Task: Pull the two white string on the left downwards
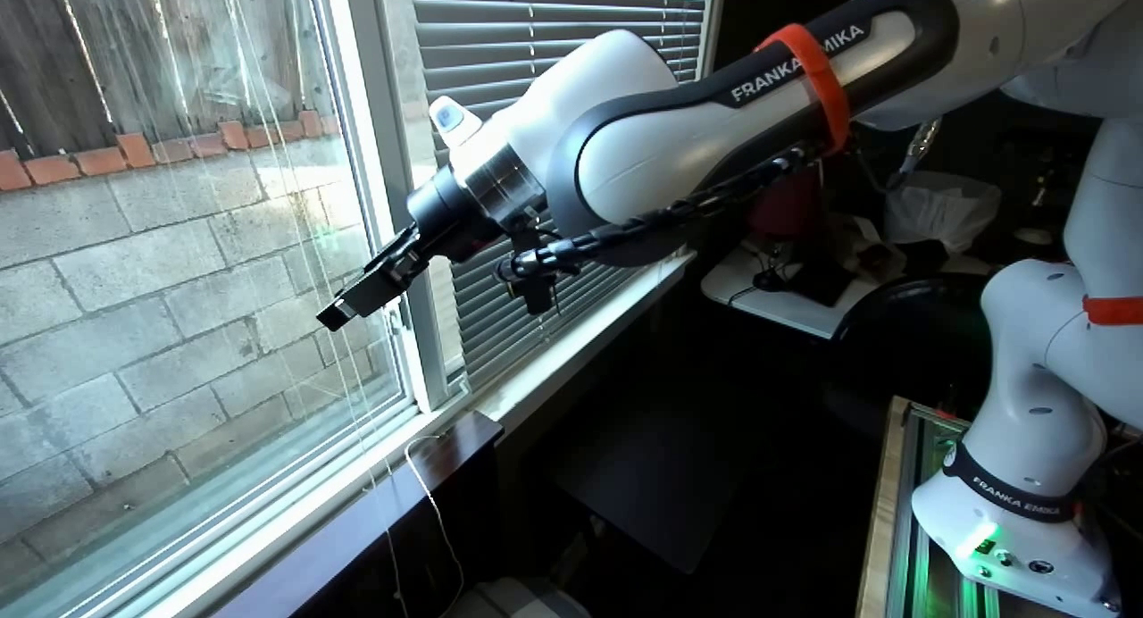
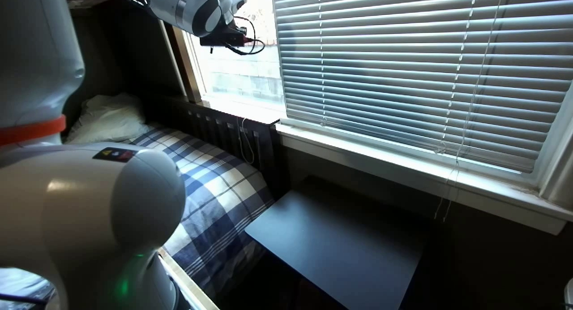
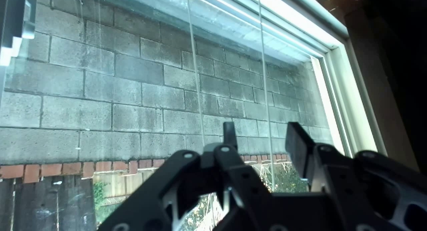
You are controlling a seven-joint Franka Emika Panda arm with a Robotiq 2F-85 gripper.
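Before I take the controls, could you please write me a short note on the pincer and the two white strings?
Pincer: open, in front of the window, holding nothing.
White strings: hanging side by side; in the wrist view one shows between the fingers, the other outside them. I cannot tell whether either touches.
Done: pincer looks near the strings; no grip yet.
Left: probably bring both between the fingers, close and pull down.
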